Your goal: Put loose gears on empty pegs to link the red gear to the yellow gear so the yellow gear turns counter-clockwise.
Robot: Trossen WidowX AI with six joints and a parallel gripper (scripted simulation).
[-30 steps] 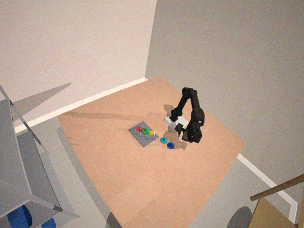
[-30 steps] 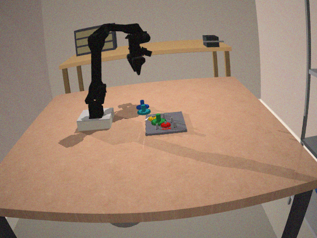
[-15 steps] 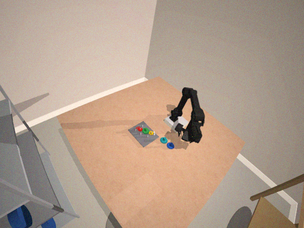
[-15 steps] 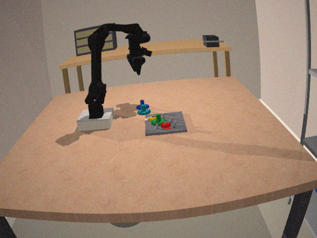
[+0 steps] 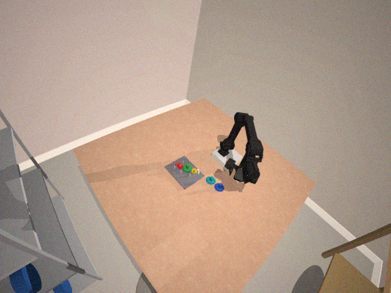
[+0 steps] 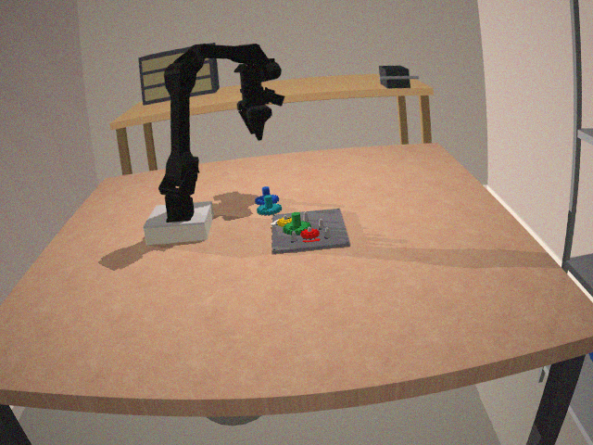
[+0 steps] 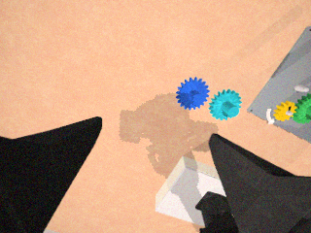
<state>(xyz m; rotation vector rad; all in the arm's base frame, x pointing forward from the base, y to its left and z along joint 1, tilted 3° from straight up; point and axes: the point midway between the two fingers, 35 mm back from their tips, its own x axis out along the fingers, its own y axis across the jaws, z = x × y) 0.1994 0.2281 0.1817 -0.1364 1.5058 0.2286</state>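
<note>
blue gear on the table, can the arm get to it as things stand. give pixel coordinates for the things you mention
Probably yes: the gripper [image 5: 234, 177] [image 6: 258, 137] [image 7: 157, 130] is open and empty, and nothing covers the blue gear [image 5: 219, 187] [image 6: 262, 197] [image 7: 192, 93]. The teal gear [image 5: 210, 180] [image 6: 269, 209] [image 7: 224, 105] close beside it may crowd a finger.

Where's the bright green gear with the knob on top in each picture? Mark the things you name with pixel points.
Top: the green toothed gear [image 5: 187, 168] [image 6: 296, 226] [image 7: 304, 110] is near the centre.
Exterior: just below centre.
Wrist: at the right edge, partly cut off.
Shared landmark: the small yellow gear [image 5: 194, 171] [image 6: 284, 221] [image 7: 284, 111] beside it.
</note>
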